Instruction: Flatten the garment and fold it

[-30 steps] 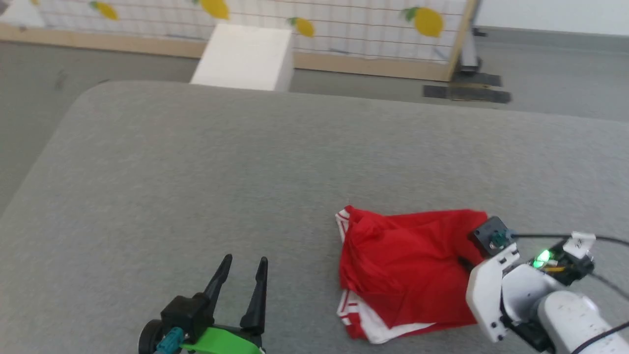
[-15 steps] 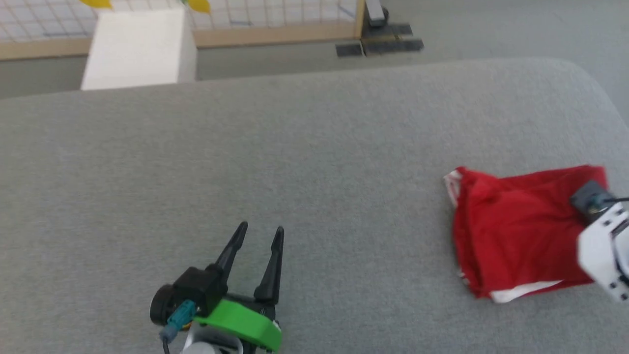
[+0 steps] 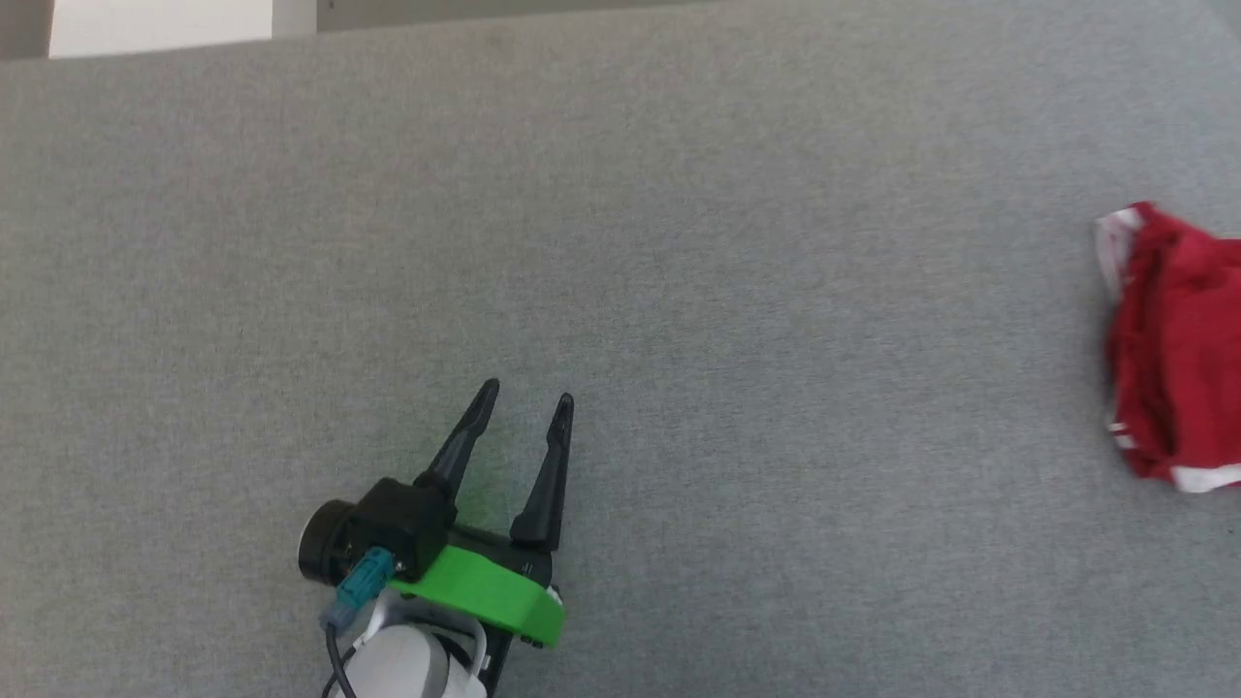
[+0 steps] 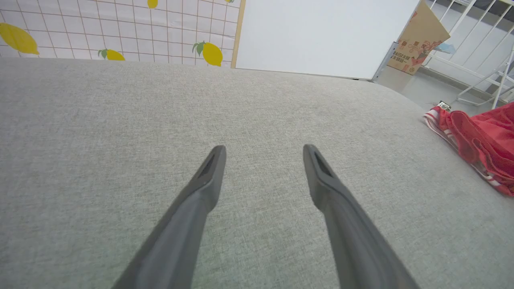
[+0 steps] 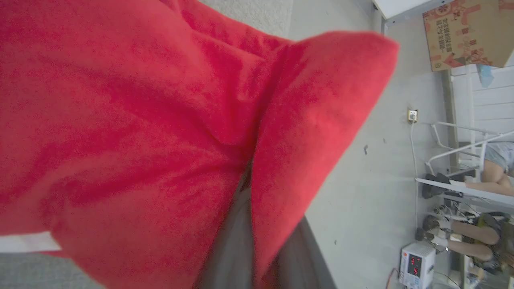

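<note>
At 7 o'clock in the head view, the left gripper [image 3: 527, 393] is spread wide over the grey table [image 3: 679, 242]. The red shirt [image 3: 1178, 359] lies bunched at 3 o'clock, its fabric pinched by the right gripper [image 5: 251, 188]. The cardboard box [image 5: 461, 32] carries print too small to read.

The garment [image 3: 1178, 359] is red with red-and-white striped trim; the surface [image 3: 679, 242] is grey, the fingers [image 3: 551, 475] black

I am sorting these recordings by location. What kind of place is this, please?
Probably an indoor lab or workshop, not a home: a lemon-print backdrop panel, a cardboard box, and a device with red digits on the floor.
</note>
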Available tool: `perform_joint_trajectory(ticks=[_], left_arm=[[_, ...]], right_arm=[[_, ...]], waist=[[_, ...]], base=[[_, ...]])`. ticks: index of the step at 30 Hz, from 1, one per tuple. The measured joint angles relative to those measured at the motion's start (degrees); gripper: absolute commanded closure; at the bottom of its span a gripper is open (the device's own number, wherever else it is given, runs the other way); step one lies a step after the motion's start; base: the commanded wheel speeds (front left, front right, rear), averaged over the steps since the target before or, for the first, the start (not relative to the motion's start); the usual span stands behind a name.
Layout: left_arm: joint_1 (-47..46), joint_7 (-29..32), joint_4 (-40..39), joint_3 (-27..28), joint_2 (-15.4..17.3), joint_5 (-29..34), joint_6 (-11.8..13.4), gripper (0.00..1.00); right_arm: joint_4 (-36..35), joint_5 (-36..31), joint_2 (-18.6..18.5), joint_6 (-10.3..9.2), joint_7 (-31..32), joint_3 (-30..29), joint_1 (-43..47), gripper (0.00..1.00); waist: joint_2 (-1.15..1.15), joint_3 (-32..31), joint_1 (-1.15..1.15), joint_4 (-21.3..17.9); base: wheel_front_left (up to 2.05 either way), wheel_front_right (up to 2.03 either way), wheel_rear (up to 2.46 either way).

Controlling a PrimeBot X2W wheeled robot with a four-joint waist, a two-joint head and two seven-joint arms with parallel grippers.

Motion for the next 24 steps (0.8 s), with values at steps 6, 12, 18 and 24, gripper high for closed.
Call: perform_joint_trajectory(ticks=[6,12,18,24], left_arm=[[-0.4,0.0,-0.3,0.2,0.0,0.0,-0.1,0.0],[-0.3,0.0,0.0,0.5,0.0,0.0,-0.1,0.0],[-0.1,0.0,0.4,0.5,0.0,-0.4,-0.1,0.0],[1.7,0.0,0.6,1.3,0.0,-1.3,-0.1,0.0]], right_arm=[[6.7,-3.8,-0.1,0.0,-4.3,-5.3,0.0,1.0],[10.1,-8.3,1.1,0.0,-8.8,-8.6,-1.9,0.0],[11.1,-11.8,2.1,-0.01,-11.9,-10.7,-3.9,0.0],[9.2,-11.2,6.0,-0.01,-16.7,-12.5,-6.0,0.0]], waist=[[0.0,2.0,0.0,1.6],[0.0,1.9,0.0,2.4],[0.0,-0.7,0.0,2.4],[0.0,-4.8,0.0,2.5]], base=[[0.0,0.0,0.0],[0.0,0.0,0.0],[0.0,0.0,0.0],[0.0,0.0,0.0]])
